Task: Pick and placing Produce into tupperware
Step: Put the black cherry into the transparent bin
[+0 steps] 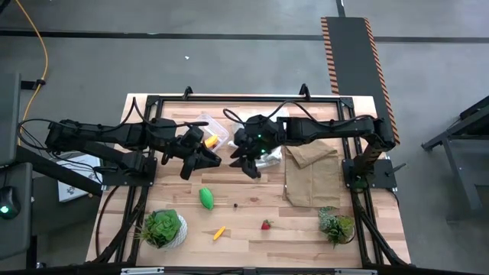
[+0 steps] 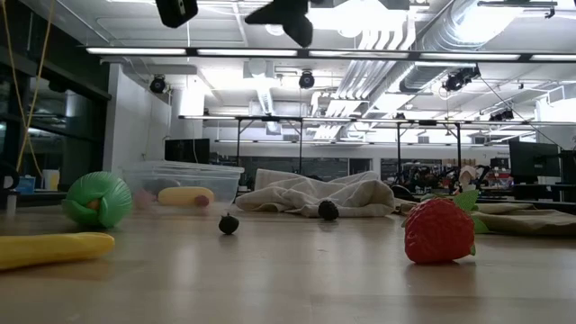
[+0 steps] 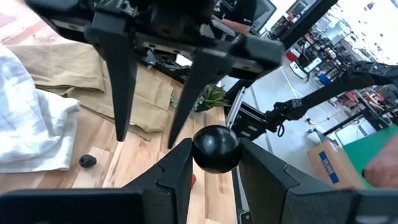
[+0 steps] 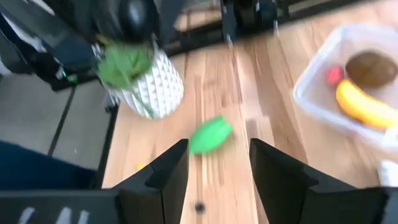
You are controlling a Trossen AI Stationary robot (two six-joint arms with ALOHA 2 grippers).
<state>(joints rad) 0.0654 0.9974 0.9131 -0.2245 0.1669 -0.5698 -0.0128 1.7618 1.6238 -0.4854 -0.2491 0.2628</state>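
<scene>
My left gripper (image 3: 216, 163) is shut on a small dark ball (image 3: 215, 149) above the table's middle (image 1: 212, 160), just near of the clear tupperware (image 1: 215, 134). The tupperware holds a yellow banana piece (image 4: 364, 106), a brown kiwi ball (image 4: 372, 67) and a red berry (image 4: 334, 75). My right gripper (image 4: 217, 163) is open and empty, facing the left one (image 1: 248, 165). On the table lie a green oval (image 1: 206, 198), a yellow piece (image 1: 219, 232), a strawberry (image 1: 266, 224) and dark berries (image 1: 235, 205) (image 3: 87, 161). My left gripper pinches the dark ball's two sides (image 3: 198, 154) between its two fingers, at their free ends. The fingers come from the table's left, slanting down a little. The ball is lifted clear of the table.
A white cloth (image 1: 269, 157) and a brown cloth (image 1: 309, 176) lie right of the tupperware. Two potted plants (image 1: 163, 228) (image 1: 336, 224) stand near the front edge. A black frame (image 1: 153, 99) runs round the table. The two grippers are close together.
</scene>
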